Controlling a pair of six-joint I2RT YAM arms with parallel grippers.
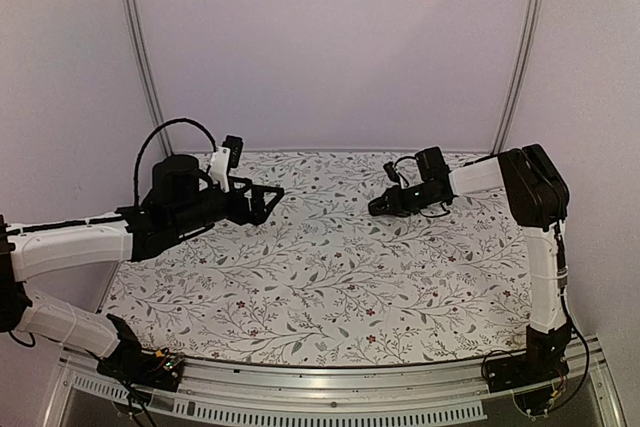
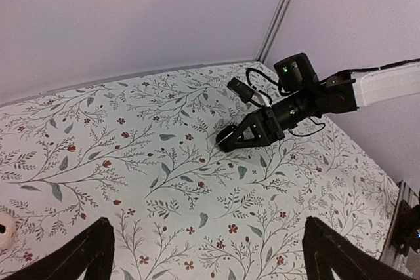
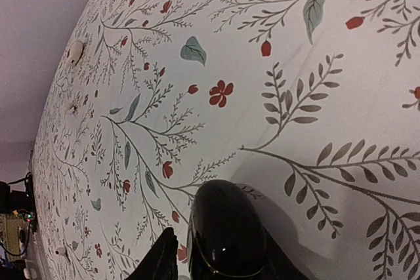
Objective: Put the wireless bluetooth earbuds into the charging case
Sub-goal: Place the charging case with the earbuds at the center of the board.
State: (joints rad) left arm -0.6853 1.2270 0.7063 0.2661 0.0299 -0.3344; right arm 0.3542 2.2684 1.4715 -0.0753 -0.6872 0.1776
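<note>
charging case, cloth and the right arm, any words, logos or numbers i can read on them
No readable text in any view.
charging case: plain glossy black shell, no logo or marking visible.
tablecloth: only a leaf and flower print, no writing.
right gripper: no label shows; any marking is too small to tell.

A white cloth (image 1: 330,287) covers the table; it is printed with grey-green twigs, leaves and small red flowers. Behind it stands a plain pale lilac wall (image 1: 330,37). A slim metal left post (image 1: 138,47) and a right post (image 1: 522,47) lean against this wall. A metal rail (image 1: 330,387) runs along the near edge.
</note>
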